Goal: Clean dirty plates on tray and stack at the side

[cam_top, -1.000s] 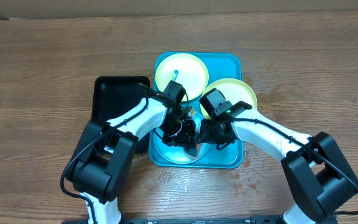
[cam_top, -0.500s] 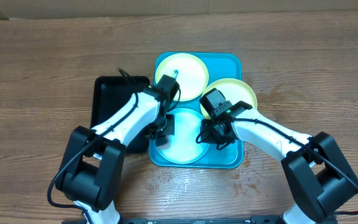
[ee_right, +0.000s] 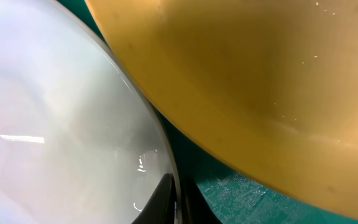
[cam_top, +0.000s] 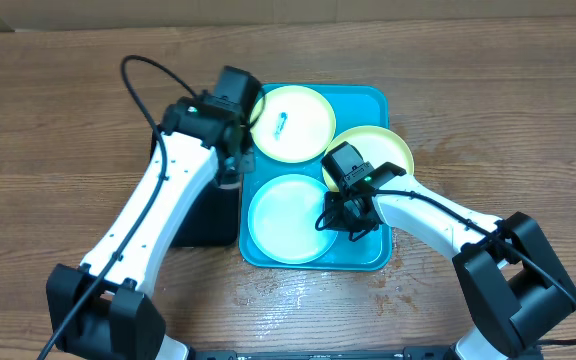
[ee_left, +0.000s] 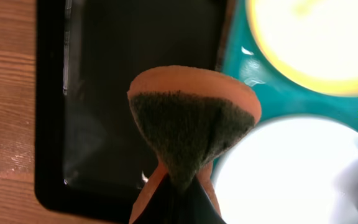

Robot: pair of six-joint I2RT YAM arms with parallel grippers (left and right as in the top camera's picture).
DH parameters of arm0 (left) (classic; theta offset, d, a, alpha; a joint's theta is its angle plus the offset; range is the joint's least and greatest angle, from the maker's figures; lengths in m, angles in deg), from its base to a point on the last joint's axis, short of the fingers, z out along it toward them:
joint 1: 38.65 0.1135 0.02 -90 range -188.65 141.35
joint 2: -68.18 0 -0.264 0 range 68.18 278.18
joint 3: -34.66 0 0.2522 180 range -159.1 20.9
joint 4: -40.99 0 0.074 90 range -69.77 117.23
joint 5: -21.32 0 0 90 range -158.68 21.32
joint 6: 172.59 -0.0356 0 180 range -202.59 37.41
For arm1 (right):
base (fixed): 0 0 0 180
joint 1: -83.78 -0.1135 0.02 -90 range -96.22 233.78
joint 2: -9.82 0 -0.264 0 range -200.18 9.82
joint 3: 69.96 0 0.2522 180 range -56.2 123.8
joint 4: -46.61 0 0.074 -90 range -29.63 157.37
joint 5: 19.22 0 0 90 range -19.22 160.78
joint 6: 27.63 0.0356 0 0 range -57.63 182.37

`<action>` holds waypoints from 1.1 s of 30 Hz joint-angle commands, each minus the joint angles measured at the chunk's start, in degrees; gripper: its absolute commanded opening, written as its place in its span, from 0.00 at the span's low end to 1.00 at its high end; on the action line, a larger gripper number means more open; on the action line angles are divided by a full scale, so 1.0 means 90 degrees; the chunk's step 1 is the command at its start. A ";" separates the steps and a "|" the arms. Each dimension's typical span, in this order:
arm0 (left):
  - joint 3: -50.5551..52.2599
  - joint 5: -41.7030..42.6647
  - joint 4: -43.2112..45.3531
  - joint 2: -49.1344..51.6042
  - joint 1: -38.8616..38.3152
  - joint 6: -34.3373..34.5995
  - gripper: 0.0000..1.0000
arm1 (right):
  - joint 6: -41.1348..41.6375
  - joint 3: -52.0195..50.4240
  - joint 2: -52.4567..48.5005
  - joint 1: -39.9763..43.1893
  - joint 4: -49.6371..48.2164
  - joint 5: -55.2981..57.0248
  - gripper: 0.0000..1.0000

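Note:
Three plates lie on the turquoise tray (cam_top: 368, 100). A yellow-green plate (cam_top: 303, 135) at the back carries a small dark smear, a second yellow-green plate (cam_top: 383, 148) sits at the right, and a pale cyan plate (cam_top: 288, 218) lies in front. My right gripper (cam_top: 336, 222) is shut on the cyan plate's (ee_right: 55, 137) right rim, its fingertips (ee_right: 166, 202) pinching the edge under the yellow plate (ee_right: 260, 81). My left gripper (cam_top: 230, 168) hangs over the tray's left edge, shut on an orange sponge (ee_left: 191, 130) with a dark green scrub face.
A black rectangular tub (cam_top: 213, 215) stands against the tray's left side, partly under my left arm; its inside (ee_left: 104, 93) looks wet. Brown wood-grain tabletop (cam_top: 488, 100) spreads around the tray on all sides.
My left arm has lifted the sponge off the cyan plate and swung back and left to the tub's edge. The right arm has held still on the plate's rim.

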 commanded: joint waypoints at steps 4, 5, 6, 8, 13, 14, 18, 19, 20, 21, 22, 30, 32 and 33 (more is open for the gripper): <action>0.1188 0.0087 0.0804 0.0794 0.0707 -0.0155 0.04 | 0.0000 -0.0097 -0.0070 0.0041 0.0151 0.0522 0.04; 0.1248 0.0189 0.0882 0.0916 0.0787 -0.0243 0.06 | -0.0002 -0.0097 -0.0068 0.0041 0.0151 0.0522 0.04; 0.1251 0.0270 0.0899 0.0998 0.0840 -0.0270 0.12 | 0.0000 -0.0097 -0.0070 0.0041 0.0148 0.0522 0.04; 0.1246 0.0466 0.0918 0.1056 0.0945 -0.0345 0.27 | -0.0002 -0.0097 -0.0068 0.0041 0.0148 0.0525 0.04; 0.0903 0.1132 0.0631 0.0770 0.1236 -0.0554 0.60 | 0.0000 0.0063 -0.0005 0.0049 0.0415 0.0478 0.04; 0.0765 0.1246 0.0495 0.0629 0.1311 -0.0573 0.63 | -0.0002 0.0175 0.0053 0.0046 0.0561 0.0447 0.04; 0.0296 0.1620 0.0044 0.0061 0.1530 -0.0624 0.69 | -0.0061 0.0712 0.0478 -0.0051 0.1027 0.0481 0.04; 0.0177 0.1734 -0.0056 -0.0119 0.1576 -0.0663 0.70 | -0.0172 0.0886 0.0619 -0.0109 0.1117 0.0505 0.04; 0.0058 0.1841 -0.0165 -0.0311 0.1620 -0.0702 0.71 | -0.0328 0.1069 0.0746 -0.0180 0.1173 0.0534 0.04; -0.0039 0.1899 -0.0257 -0.0483 0.1651 -0.0731 0.72 | -0.0449 0.1234 0.0838 -0.0253 0.1209 0.0580 0.04; -0.0124 0.1926 -0.0325 -0.0648 0.1681 -0.0765 0.72 | -0.0580 0.1430 0.0918 -0.0350 0.1241 0.0648 0.04; -0.1039 0.2001 -0.0780 -0.2154 0.1719 -0.0760 0.88 | -0.0896 0.2477 0.0996 -0.1506 0.0525 0.2319 0.04; -0.1280 0.2004 -0.0852 -0.2463 0.1719 -0.0758 0.93 | -0.0916 0.2477 0.0916 -0.1707 0.0102 0.2705 0.04; -0.1396 0.2001 -0.0886 -0.2628 0.1719 -0.0760 0.95 | -0.1030 0.2477 0.0821 -0.1812 -0.0187 0.2849 0.04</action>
